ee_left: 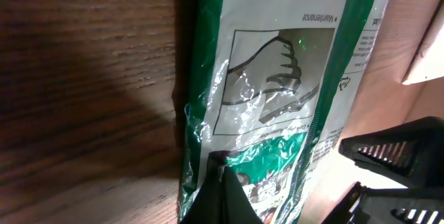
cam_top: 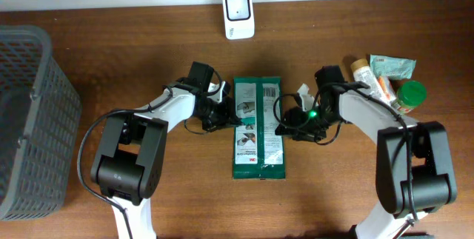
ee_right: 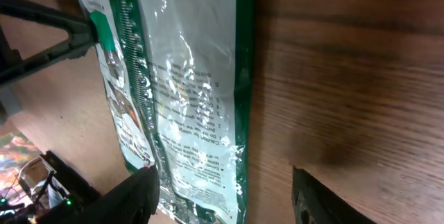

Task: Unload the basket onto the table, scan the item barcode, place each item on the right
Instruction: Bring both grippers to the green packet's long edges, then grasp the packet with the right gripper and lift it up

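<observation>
Your brown wooden table [cam_top: 148, 46] carries the green pack [cam_top: 257, 139] lying flat at its middle, long side running away from you, printed white panel facing up. Straight beyond the pack's far end stands the white scanner [cam_top: 238, 13], apart from it. Your left gripper [cam_top: 222, 113] sits at the pack's left edge, near the far half. Its jaws are pressed together to a point over the film (from the left wrist view you cannot tell whether any film is actually pinched between them). Your right gripper [cam_top: 287, 126] is at the pack's right edge, about level with the middle. Its fingers [ee_right: 135, 200] stand wide apart, released, with the pack's green border running between them and neither finger clamped on it. Well to the left of the pack is a grey slatted basket [cam_top: 29, 120]. To the right of the pack, behind your right arm, lie a green-capped bottle [cam_top: 409, 95], a tube [cam_top: 368, 76] and a pale packet [cam_top: 392, 65].
</observation>
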